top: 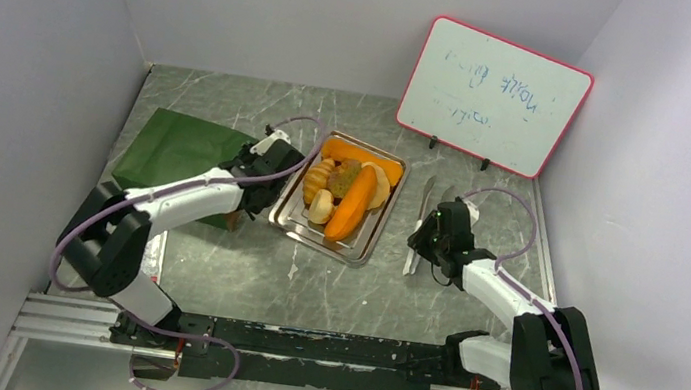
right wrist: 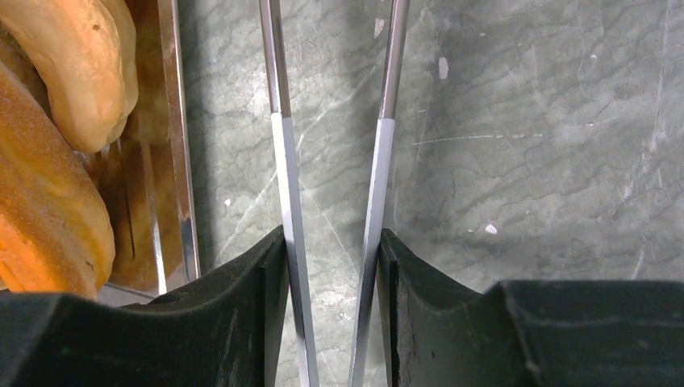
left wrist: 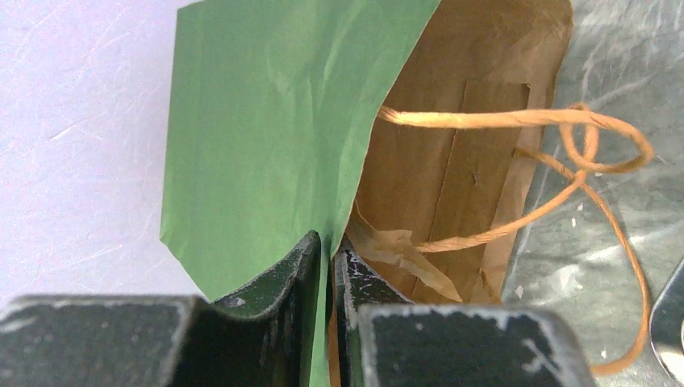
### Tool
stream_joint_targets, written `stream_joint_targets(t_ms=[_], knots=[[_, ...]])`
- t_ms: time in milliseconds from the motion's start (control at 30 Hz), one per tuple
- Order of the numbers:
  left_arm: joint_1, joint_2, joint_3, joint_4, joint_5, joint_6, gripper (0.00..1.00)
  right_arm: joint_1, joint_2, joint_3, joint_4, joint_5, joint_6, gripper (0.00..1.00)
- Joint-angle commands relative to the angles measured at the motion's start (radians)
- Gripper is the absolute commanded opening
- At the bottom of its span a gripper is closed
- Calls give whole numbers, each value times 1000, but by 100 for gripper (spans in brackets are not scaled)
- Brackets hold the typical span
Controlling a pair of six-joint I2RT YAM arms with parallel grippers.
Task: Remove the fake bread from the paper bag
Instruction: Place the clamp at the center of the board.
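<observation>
- While the left claw (left wrist: 327, 246) is closed on the rim of the bag (left wrist: 266, 121), the bag lies on the surface (top: 231, 271) with its rim lifted, left of the tray (top: 370, 244); this looks like holding the mouth open.
- The right claw (right wrist: 332, 242) clasps tongs (right wrist: 282, 161); they must next reach that mouth.
- Bread (top: 353, 201) fills the tray; the bag's inside is in view.

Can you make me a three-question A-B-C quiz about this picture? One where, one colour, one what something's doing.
1. Where does the orange and tan fake bread lie? A) in the shiny rectangular metal tray B) in a bowl C) on a shelf
2. The paper bag is, outside: A) red B) dark green C) blue
3. The left gripper is: A) wide open B) shut on the bag's edge C) holding bread
Answers: A, loaves fill the tray; B, green paper shows; B, it pinches the paper.
</observation>
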Motion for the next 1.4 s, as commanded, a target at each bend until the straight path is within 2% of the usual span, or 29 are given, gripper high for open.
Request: stream_joint_targets(t_ms=[0, 167, 300, 500, 567, 633, 667, 767, 967, 1200, 1367], knots=[[-3, -185, -60, 157, 29, 112, 7, -18, -1, -16, 54, -18, -1, 40], [-13, -477, -211, 350, 80, 269, 7, -26, 23, -26, 85, -43, 4, 40], [-13, -618, -269, 373, 75, 340, 7, -28, 38, -27, 105, -57, 5, 40], [-19, -775, -324, 427, 135, 370, 7, -35, 49, -27, 118, -68, 1, 40], [-18, -761, -327, 418, 158, 390, 7, -41, 48, -34, 122, -73, 2, 40], [-18, -693, -240, 272, 169, 316, 9, -43, 48, -38, 129, -79, 4, 40], [-19, -655, -198, 188, 167, 250, 17, -44, 50, -39, 132, -82, 6, 40], [-29, -545, -116, 26, 166, 183, 34, -45, 59, -35, 133, -86, 4, 40], [-44, -353, 34, -216, 206, 50, 42, -50, 58, -28, 126, -88, -4, 40], [-50, -260, 35, -260, 198, 8, 48, -53, 50, -30, 121, -89, -3, 40], [-45, -188, 1, -207, 150, 34, 49, -54, 41, -26, 117, -92, 1, 40]])
